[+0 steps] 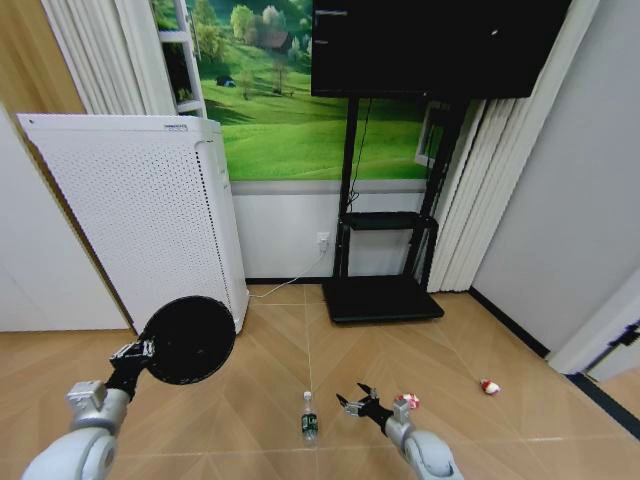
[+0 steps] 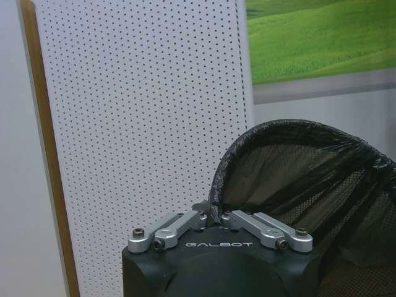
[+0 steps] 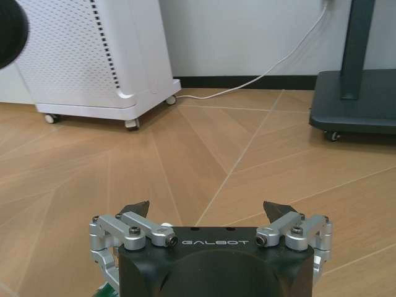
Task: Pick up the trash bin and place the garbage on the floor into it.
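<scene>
on the wooden floor (image 1: pixel 300 340) by the white perforated appliance (image 1: pixel 150 210), the left gripper (image 1: pixel 140 352), jaws clamped on the rim, holds the trash bin (image 1: pixel 190 340) aloft, likely to receive the bottle (image 1: pixel 309 418) lying just beside the low right gripper (image 1: pixel 354 402), jaws apart.

The trash bin (image 1: pixel 188 340) hangs at near left, before the perforated appliance (image 1: pixel 140 215). On the floor (image 1: pixel 270 350), the bottle (image 1: pixel 309 418) lies near centre; two scraps (image 1: pixel 409 401) lie rightward. The stand (image 1: pixel 385 290) sits far.

The wooden floor (image 1: pixel 270 340) (laid in angled planks) carries a green-labelled bottle (image 1: pixel 309 417) and two red-and-white scraps (image 1: pixel 489 387), well apart.
</scene>
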You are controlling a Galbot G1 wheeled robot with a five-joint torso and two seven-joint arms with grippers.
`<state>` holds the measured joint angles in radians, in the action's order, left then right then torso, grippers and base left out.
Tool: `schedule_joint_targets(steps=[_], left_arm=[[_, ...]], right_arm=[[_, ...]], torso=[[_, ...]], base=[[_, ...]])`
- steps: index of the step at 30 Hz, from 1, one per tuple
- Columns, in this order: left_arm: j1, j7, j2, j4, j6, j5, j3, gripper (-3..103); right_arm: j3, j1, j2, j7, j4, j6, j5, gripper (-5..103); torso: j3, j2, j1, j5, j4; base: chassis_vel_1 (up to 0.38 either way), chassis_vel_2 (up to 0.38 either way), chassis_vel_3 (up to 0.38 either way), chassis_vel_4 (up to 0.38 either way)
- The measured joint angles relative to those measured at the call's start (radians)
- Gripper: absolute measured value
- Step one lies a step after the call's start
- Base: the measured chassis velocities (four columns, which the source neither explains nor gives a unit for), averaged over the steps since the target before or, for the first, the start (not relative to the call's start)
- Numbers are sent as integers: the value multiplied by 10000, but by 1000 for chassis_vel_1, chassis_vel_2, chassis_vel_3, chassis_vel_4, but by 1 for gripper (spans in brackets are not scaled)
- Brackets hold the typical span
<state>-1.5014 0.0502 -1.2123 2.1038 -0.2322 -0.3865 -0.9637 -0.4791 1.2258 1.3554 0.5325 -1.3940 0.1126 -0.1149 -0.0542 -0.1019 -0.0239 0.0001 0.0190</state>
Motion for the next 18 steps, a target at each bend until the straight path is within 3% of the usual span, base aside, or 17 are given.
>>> schedule_joint_targets(steps=[5, 12, 14, 15, 16, 18], left_arm=[[-111, -6, -54, 132, -60, -9, -20, 3], [-149, -28, -132, 153, -96, 49, 40, 3], [-147, -60, -130, 158, -116, 49, 57, 3], [-140, -78, -131, 158, -126, 51, 73, 3], [-140, -78, -131, 158, -126, 51, 73, 3], [-134, -82, -163, 158, -131, 58, 110, 3]], right_arm=[[73, 23, 128, -547, -149, -54, -136, 100], [400, 194, 180, -650, -79, 139, 230, 100], [507, 189, 243, -1041, -34, 234, 280, 100], [664, 156, 362, -1636, 18, 551, 326, 100], [664, 156, 362, -1636, 18, 551, 326, 100], [998, 93, 567, -2481, 103, 1056, 349, 100]], torso=[[0, 0, 0, -1, -1], [0, 0, 0, -2, 1], [1, 0, 0, -1, 0], [1, 0, 0, -1, 0], [1, 0, 0, -1, 0], [0, 0, 0, -1, 0]], base=[[0, 0, 0, 0], [0, 0, 0, 0], [0, 0, 0, 0], [0, 0, 0, 0], [0, 0, 0, 0], [0, 0, 0, 0]])
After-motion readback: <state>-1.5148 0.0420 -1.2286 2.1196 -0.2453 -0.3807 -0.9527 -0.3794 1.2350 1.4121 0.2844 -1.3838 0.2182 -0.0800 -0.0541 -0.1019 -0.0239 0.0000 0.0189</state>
